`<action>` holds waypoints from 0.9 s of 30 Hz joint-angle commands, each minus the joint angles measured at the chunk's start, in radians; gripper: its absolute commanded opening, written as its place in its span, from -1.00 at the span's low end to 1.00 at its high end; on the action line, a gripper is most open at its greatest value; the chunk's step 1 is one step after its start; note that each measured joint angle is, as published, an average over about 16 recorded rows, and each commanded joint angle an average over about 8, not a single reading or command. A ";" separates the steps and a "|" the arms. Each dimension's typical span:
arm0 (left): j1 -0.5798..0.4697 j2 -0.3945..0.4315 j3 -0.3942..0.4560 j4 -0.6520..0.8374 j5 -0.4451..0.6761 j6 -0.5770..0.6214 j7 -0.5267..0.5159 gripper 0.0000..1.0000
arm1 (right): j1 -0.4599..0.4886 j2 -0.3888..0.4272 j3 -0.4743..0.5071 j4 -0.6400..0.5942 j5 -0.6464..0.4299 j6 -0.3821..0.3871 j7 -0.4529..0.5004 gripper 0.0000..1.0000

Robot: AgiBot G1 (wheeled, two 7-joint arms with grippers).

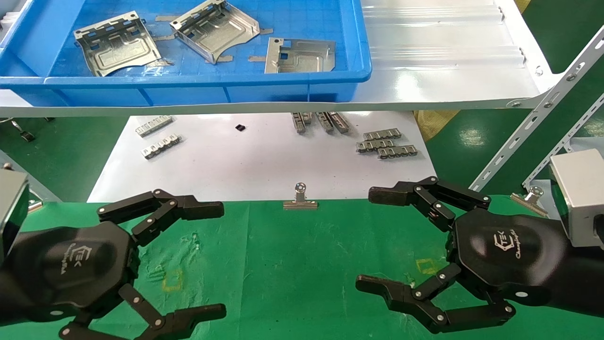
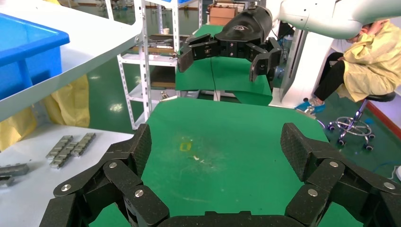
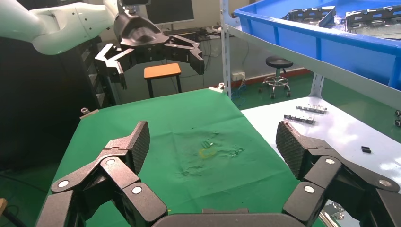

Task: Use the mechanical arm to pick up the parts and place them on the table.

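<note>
Desk: wide flat surface under wrinkled green cloth, faint yellow square marks, held at its far edge by a silver binder clip.

Shelf: glossy white, above and beyond the desk, carrying a blue plastic bin with ribbed walls and a rolled rim.

White board: matte, flat, under the shelf and just past the desk's far edge. Small grey comb-like metal strips lie on it in several loose groups.

Left gripper: hovers over the desk's left side, glossy black hexagonal palm, jointed black fingers spread wide, nothing between them, nothing touched. The left wrist view shows textured finger pads well apart over bare cloth.

Right gripper: over the desk's right side, same build with a silver wrist block, fingers likewise spread wide and empty, clear of the cloth.

Parts: 3 silver stamped sheet-metal plates inside the blue bin, up on the shelf, well apart from both grippers. Roughly square, embossed grooves, square cutouts, 1 slotted folded edge. The left and middle plates sit tilted; the right plate lies flat by the bin's near wall.
</note>
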 commanded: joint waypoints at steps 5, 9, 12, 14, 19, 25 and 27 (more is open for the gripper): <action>0.000 0.000 0.000 0.000 0.000 0.000 0.000 1.00 | 0.000 0.000 0.000 0.000 0.000 0.000 0.000 -1.00; 0.000 0.000 0.000 0.000 0.000 0.000 0.000 1.00 | 0.000 0.000 0.000 0.000 0.000 0.000 0.000 -1.00; 0.000 0.000 0.000 0.000 0.000 0.000 0.000 1.00 | 0.000 0.000 0.000 0.000 0.000 0.000 0.000 -1.00; 0.000 0.000 0.000 0.000 0.000 0.000 0.000 1.00 | 0.000 0.000 0.000 0.000 0.000 0.000 0.000 -1.00; 0.000 0.000 0.000 0.000 0.000 0.000 0.000 1.00 | 0.000 0.000 0.000 0.000 0.000 0.000 0.000 -1.00; 0.000 0.000 0.000 0.000 0.000 0.000 0.000 1.00 | 0.000 0.000 0.000 0.000 0.000 0.000 0.000 -1.00; 0.000 0.000 0.000 0.000 0.000 0.000 0.000 1.00 | 0.000 0.000 0.000 0.000 0.000 0.000 0.000 -1.00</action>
